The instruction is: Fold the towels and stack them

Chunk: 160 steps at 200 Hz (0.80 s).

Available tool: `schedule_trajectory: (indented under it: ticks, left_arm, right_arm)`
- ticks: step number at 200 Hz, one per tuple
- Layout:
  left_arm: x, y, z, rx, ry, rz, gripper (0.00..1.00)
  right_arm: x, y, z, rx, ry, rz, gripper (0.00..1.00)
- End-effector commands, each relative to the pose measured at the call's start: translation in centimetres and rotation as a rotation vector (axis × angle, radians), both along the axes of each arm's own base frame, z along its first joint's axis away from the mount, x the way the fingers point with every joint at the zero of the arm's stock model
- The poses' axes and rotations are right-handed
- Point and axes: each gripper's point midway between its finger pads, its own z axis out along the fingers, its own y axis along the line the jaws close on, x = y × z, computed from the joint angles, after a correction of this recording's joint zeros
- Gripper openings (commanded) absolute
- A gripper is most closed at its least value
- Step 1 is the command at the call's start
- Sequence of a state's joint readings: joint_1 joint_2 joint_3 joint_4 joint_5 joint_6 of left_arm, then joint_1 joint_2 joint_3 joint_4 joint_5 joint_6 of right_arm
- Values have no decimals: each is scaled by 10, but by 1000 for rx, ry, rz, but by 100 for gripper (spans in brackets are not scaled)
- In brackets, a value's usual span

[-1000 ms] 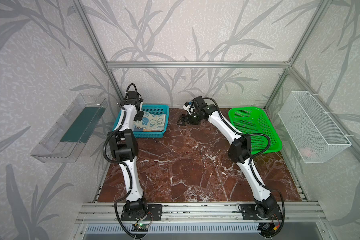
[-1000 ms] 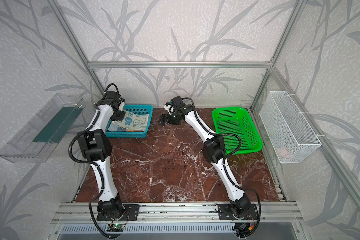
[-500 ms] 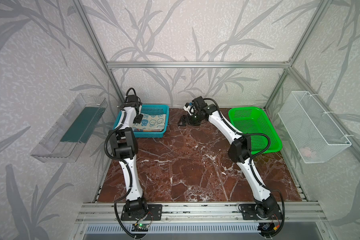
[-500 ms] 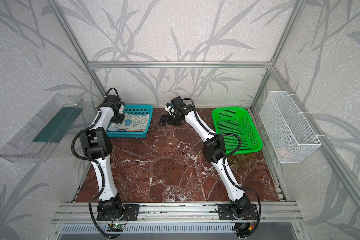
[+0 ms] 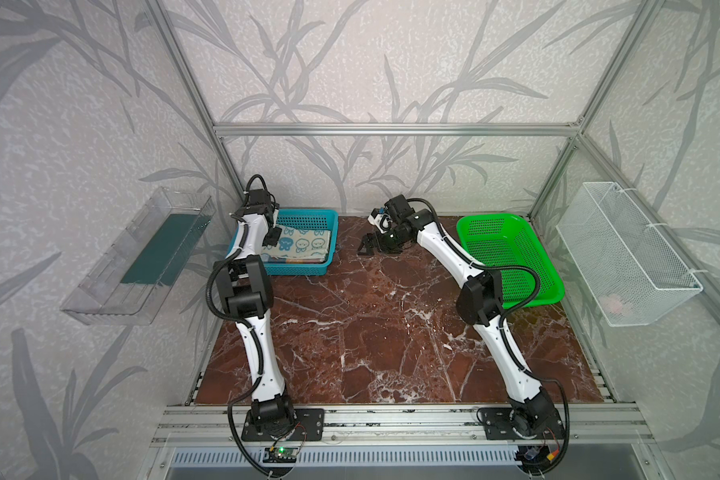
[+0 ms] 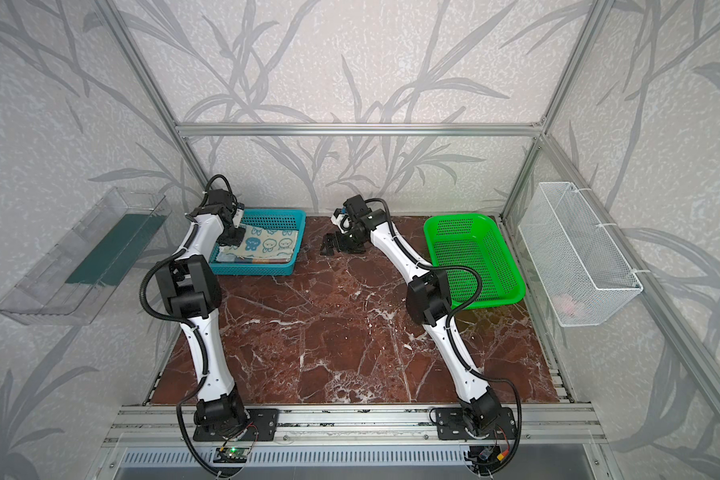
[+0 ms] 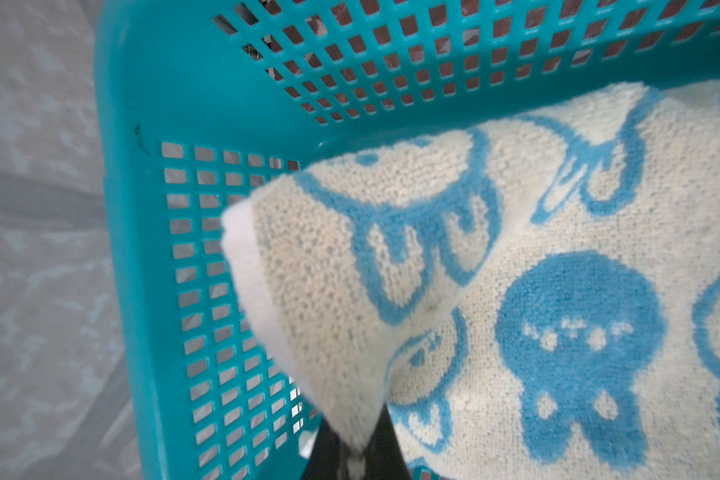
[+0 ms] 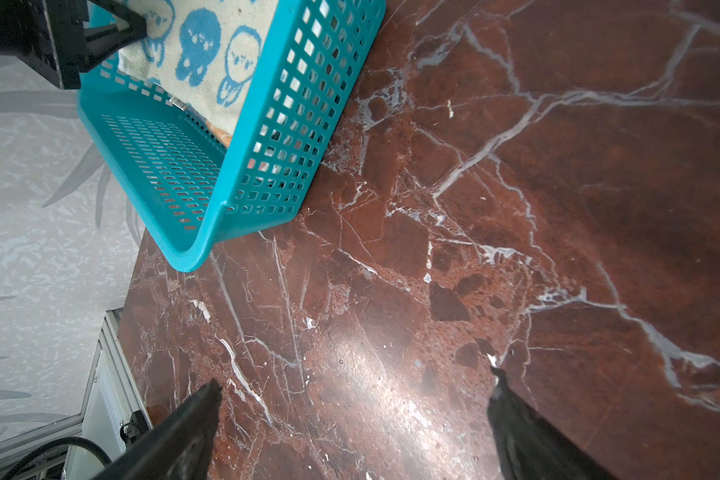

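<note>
Inside the teal perforated plastic basket [image 5: 300, 269], your left jaws pinched the cream-and-blue bunny towel [image 5: 304, 243]; your right jaws gaped outside its wall.

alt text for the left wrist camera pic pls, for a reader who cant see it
Close-up of a cream towel printed with blue cartoon bunnies, one white-edged corner pinched and raised by the shut left gripper. The towel lies inside a teal perforated basket, with a grey patterned wall blurred beyond it.

blue bskt [image 5: 306, 219] back-L | green bskt [image 5: 512, 253] back-R | wire bskt [image 5: 624, 257] R wall
</note>
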State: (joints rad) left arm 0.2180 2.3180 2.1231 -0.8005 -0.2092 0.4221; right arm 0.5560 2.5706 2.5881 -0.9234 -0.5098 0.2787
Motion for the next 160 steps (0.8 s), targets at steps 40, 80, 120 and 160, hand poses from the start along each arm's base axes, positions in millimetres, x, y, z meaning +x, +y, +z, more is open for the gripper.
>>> schedule_trajectory:
  ticks: [40,80,120,160]
  left_arm:
    - [5,12,29,54,-74,85,99]
    - [10,-36,80,-16,-190,15,99]
    - [9,-132,126,-28,-289,-166,99]
    - [-14,-261,158,-38,-414,-415,99]
  right_arm:
    - [7,-59,63,-145,-155,-74,99]
    - [8,-151,83,-378,-168,-234,99]
    - [-10,-261,79,-663,-168,-447,99]
    - [-51,-318,40,-650,-51,-544,95]
